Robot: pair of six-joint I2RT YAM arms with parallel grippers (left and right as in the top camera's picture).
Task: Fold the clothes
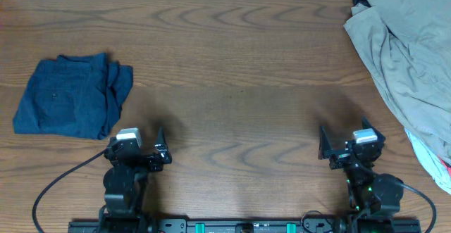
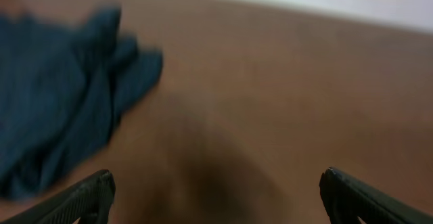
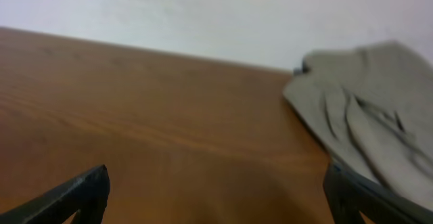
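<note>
The khaki trousers point(image 1: 412, 57) lie crumpled in a heap at the table's far right; they also show in the right wrist view point(image 3: 372, 126) at the right. My left gripper point(image 1: 159, 147) is open and empty near the front left of the table, with bare wood between its fingers point(image 2: 216, 197). My right gripper point(image 1: 325, 146) is open and empty near the front right, left of the trousers, with bare wood between its fingers point(image 3: 216, 197).
A folded navy-blue denim garment point(image 1: 74, 96) lies at the left, also in the left wrist view point(image 2: 61, 105). A bit of red and white cloth point(image 1: 438, 166) peeks from under the khaki heap at the right edge. The wooden table point(image 1: 239, 71) has a pale wall behind.
</note>
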